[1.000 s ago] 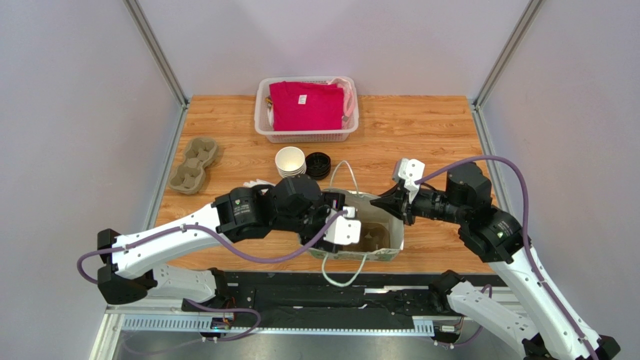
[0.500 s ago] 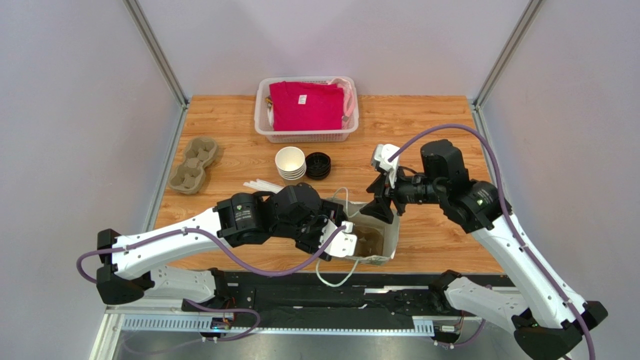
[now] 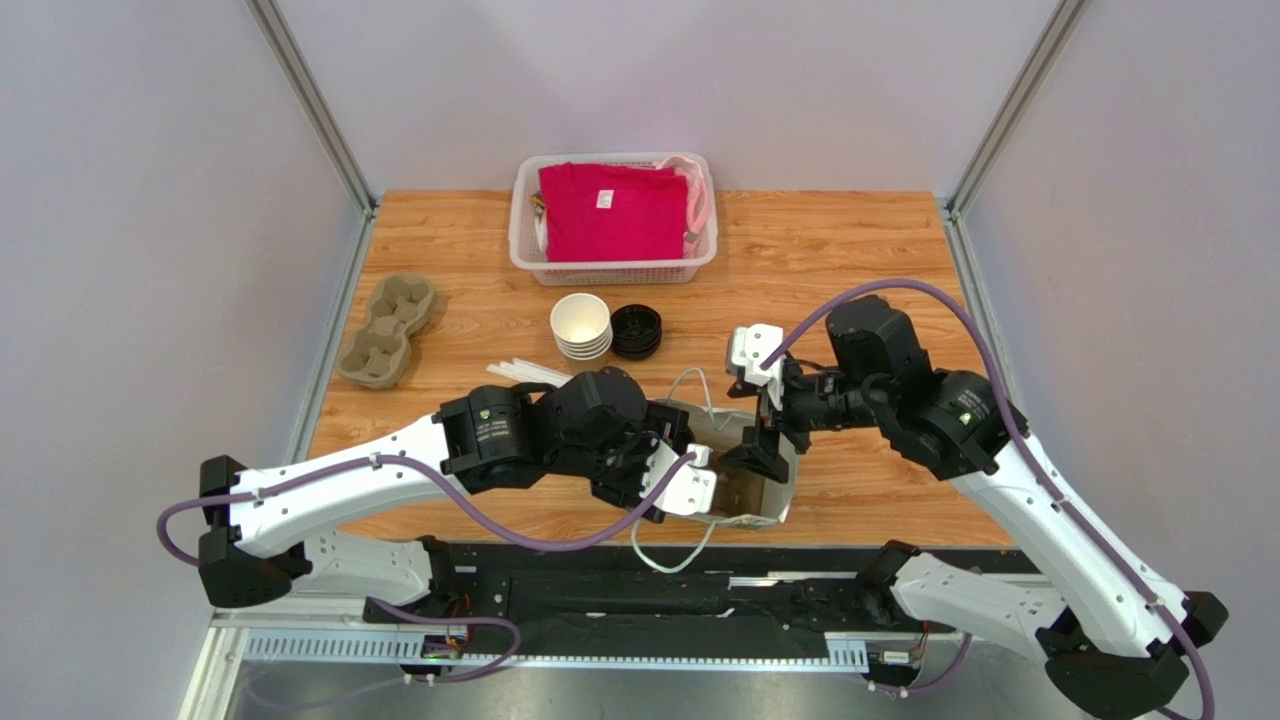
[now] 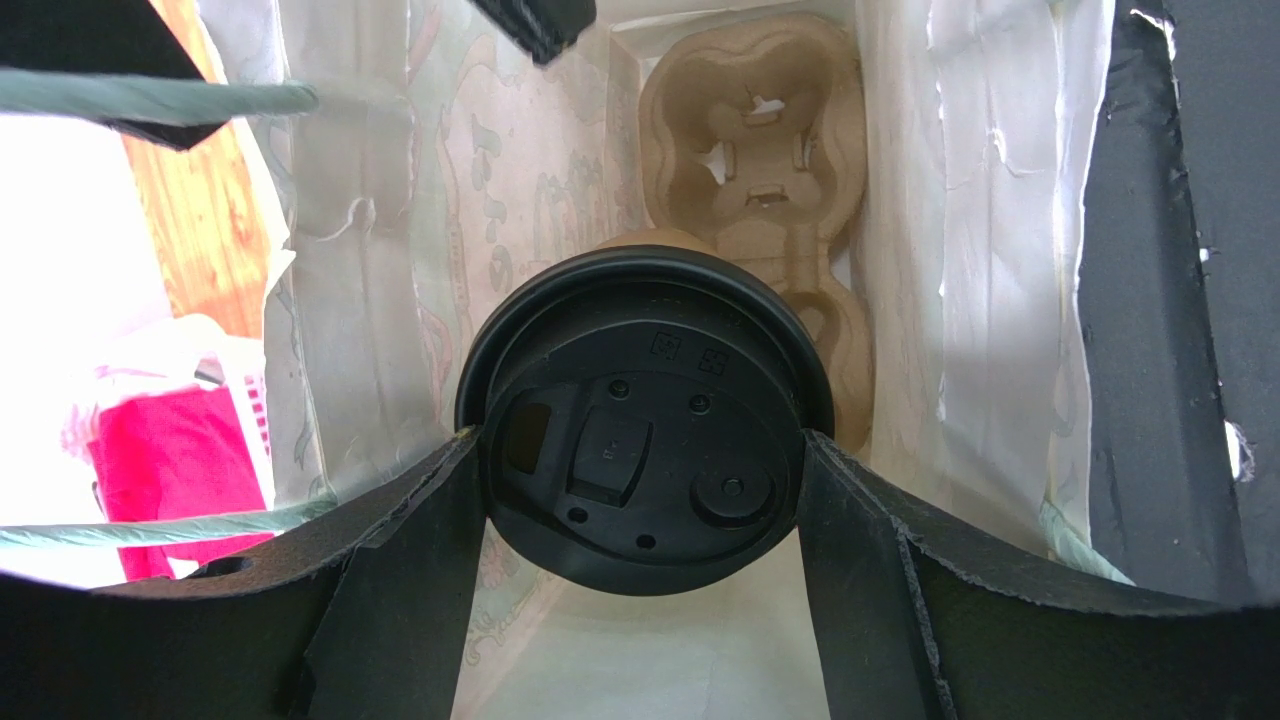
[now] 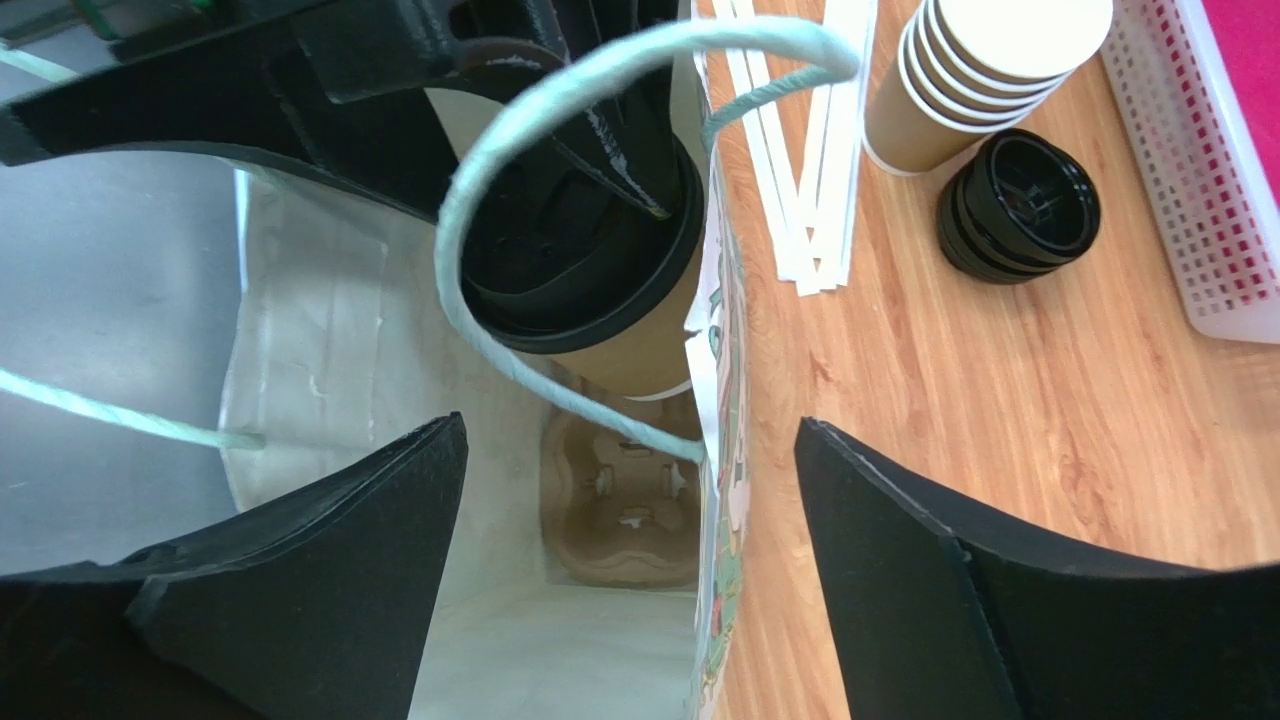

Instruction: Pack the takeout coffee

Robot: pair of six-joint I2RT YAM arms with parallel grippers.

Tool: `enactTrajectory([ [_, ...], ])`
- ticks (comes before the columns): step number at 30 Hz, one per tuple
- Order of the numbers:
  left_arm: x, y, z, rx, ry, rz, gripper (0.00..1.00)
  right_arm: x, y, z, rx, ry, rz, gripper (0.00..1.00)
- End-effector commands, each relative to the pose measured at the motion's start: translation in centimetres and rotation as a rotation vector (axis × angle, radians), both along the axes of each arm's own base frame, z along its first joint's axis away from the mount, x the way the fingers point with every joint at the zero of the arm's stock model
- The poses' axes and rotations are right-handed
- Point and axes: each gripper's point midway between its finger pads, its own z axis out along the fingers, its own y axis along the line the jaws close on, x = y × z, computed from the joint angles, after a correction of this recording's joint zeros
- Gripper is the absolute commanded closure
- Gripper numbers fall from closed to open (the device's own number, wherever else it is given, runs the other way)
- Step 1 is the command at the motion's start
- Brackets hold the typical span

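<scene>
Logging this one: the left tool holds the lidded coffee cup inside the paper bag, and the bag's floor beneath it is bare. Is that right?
Not quite: the floor is not bare. A pulp cup carrier lies on it, as the left wrist view shows. The left tool does hold the lidded coffee cup inside the paper bag.

The tan cup (image 5: 646, 357), black lid (image 4: 646, 428) on, is hanging upright inside the bag (image 4: 962, 225), over the carrier's (image 4: 759, 135) 6 o'clock end.
</scene>
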Motion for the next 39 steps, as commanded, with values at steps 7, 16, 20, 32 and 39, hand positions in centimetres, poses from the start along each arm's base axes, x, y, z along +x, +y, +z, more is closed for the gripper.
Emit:
enactTrajectory([
  [7,0.2,0.0,1.1,-0.009,-0.024,0.001,1.0,4.7,1.7,0.8,-0.045,-0.207,-0.112,0.9],
  [16,1.6,2.2,-0.5,0.064,-0.103,0.081,1.0,3.3,1.5,4.9,0.112,-0.235,-0.148,1.0],
  [20,1.6,3.1,-1.4,0.092,-0.127,0.09,1.0,2.6,1.8,3.7,0.116,-0.273,-0.15,1.0],
  [32,1.9,2.5,1.3,-0.033,-0.132,0.177,1.0,1.0,3.3,3.9,0.124,-0.347,-0.106,1.0],
  [39,2.3,3.3,0.6,-0.073,-0.127,0.255,1.0,1.4,4.8,4.1,0.127,-0.34,-0.121,1.0],
])
